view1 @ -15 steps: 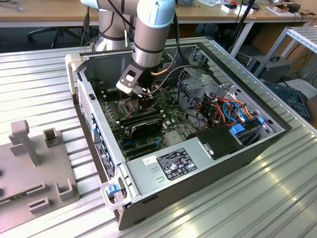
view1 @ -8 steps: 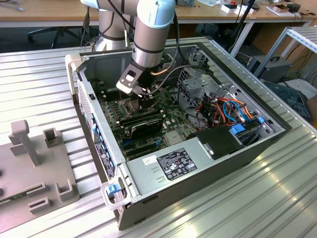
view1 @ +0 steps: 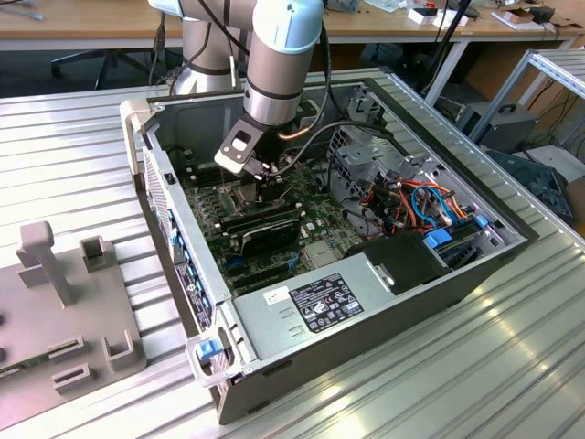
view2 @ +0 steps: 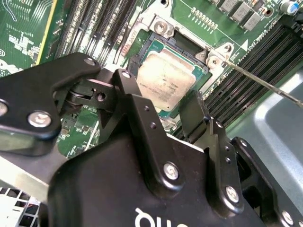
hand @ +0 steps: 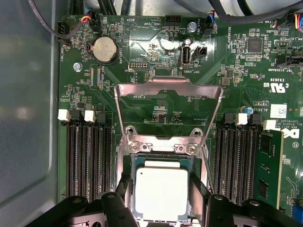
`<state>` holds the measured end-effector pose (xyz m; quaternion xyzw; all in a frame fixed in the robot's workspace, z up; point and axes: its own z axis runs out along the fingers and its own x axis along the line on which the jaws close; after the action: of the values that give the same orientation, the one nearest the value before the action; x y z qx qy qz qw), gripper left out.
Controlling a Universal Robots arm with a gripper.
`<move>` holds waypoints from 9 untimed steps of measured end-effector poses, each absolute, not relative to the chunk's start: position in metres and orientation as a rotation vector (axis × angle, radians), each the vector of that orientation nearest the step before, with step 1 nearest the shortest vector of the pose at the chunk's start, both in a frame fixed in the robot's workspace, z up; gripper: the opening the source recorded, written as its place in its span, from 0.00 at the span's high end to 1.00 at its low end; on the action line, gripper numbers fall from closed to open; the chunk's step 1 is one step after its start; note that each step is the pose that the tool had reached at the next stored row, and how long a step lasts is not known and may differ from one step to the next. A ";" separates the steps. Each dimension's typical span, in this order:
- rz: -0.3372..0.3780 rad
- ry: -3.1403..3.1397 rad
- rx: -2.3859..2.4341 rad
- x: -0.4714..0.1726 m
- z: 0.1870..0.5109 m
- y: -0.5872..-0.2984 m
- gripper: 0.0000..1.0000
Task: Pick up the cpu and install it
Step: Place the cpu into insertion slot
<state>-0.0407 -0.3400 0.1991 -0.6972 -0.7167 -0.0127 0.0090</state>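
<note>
**Gripper [view2: 161,94] part open around the cpu [hand: 162,189] at the socket [hand: 161,160].**

Thin square chip with a dull silvery-grey, faintly printed lid on a narrow green rim. Lies flat between the two black fingers [view2: 142,118], not yet gripped, within the dark socket recess. Hinged metal frame [hand: 168,87] standing open just beyond the fingertips; black memory slots [hand: 87,156] in rows to either side of the gripper; green motherboard [hand: 236,61] beneath. In the exterior view, arm [view1: 274,55] reaching down into the open computer case [view1: 160,197].
</note>
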 end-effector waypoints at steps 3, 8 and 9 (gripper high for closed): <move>-0.039 -2.239 -2.178 -0.041 0.205 -0.340 0.38; -0.040 -2.239 -2.178 -0.041 0.216 -0.340 0.38; -0.040 -2.239 -2.178 -0.041 0.216 -0.340 0.38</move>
<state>-0.0407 -0.3399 0.2158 -0.6972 -0.7167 -0.0128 0.0091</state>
